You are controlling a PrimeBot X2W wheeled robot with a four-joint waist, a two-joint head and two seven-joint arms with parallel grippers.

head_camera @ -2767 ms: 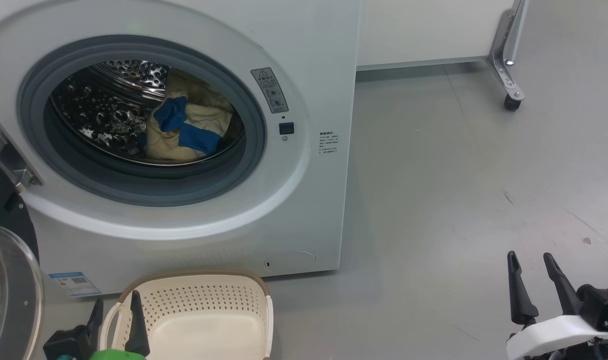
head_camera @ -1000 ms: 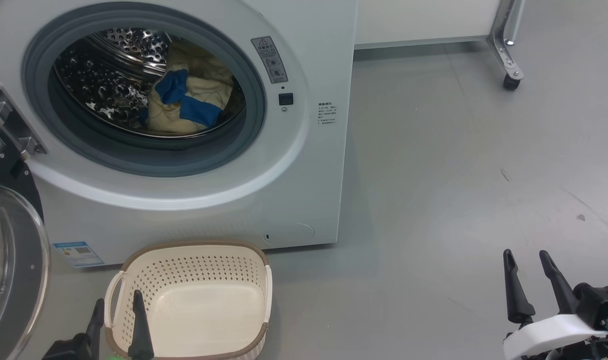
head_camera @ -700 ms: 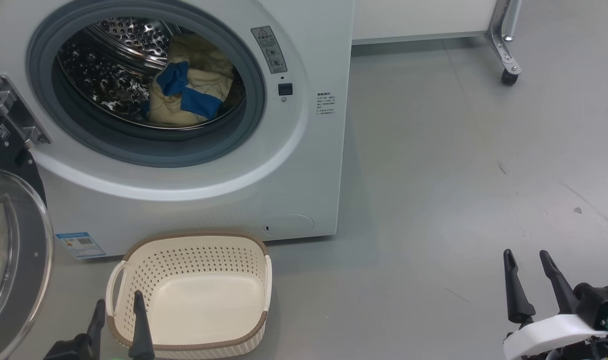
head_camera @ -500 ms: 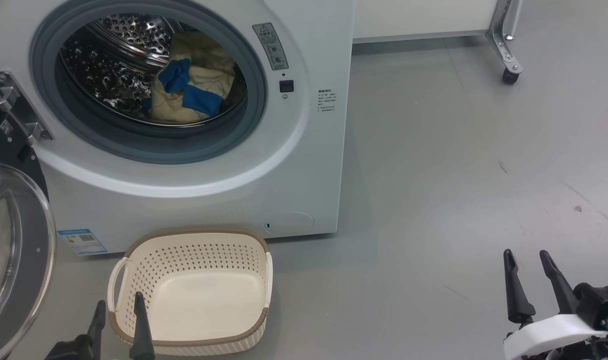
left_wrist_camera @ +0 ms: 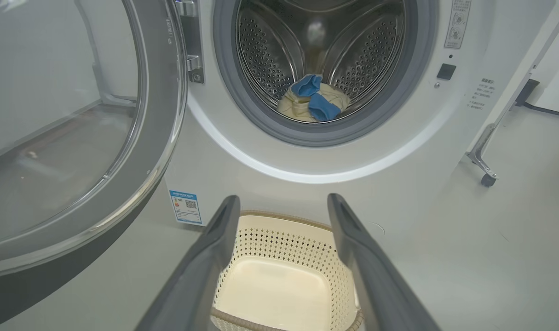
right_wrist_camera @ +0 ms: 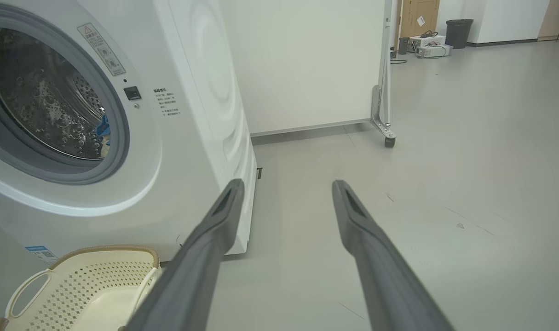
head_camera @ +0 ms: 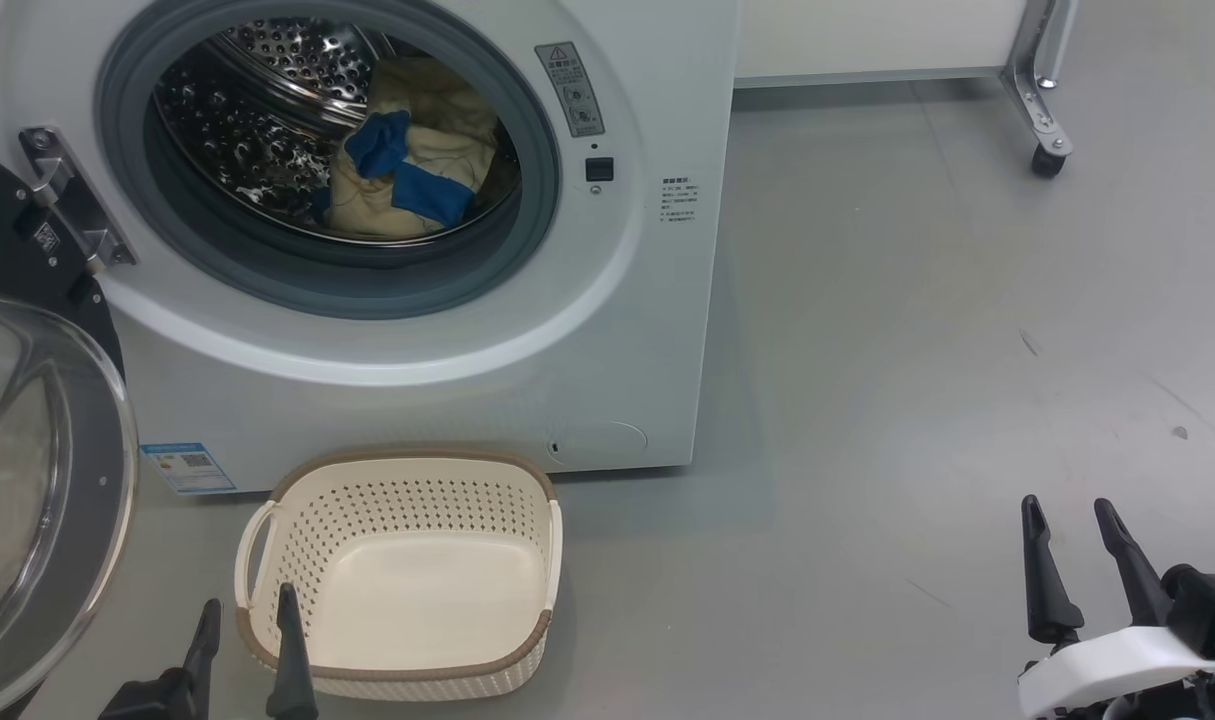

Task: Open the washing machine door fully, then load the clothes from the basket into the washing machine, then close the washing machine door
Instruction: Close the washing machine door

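Observation:
The washing machine [head_camera: 607, 330] stands with its door [head_camera: 102, 470] swung open to the left, glass bowl facing out. The clothes [head_camera: 412, 175], cream with blue patches, lie inside the steel drum. On the floor in front, the cream basket [head_camera: 407, 500] sits with nothing in it. My left gripper [head_camera: 248, 600] hangs open over the basket's near left rim. My right gripper [head_camera: 1067, 505] is open above bare floor at the far right. The left wrist view shows the left gripper [left_wrist_camera: 283, 198], the basket [left_wrist_camera: 279, 239], the clothes [left_wrist_camera: 312, 99] and the door [left_wrist_camera: 155, 138]. In the right wrist view are the right gripper [right_wrist_camera: 287, 184], the machine [right_wrist_camera: 192, 115] and the basket [right_wrist_camera: 77, 285].
A white panel on a metal leg with a caster [head_camera: 1042, 150] stands behind the machine at the right. Grey floor stretches to the right of the machine. Far off, a dark bin [right_wrist_camera: 456, 32] and boxes stand by a wall.
The head camera has shifted, so the machine and basket sit a little further right and the basket shows more fully. Both grippers stay open; clothes and basket have not moved.

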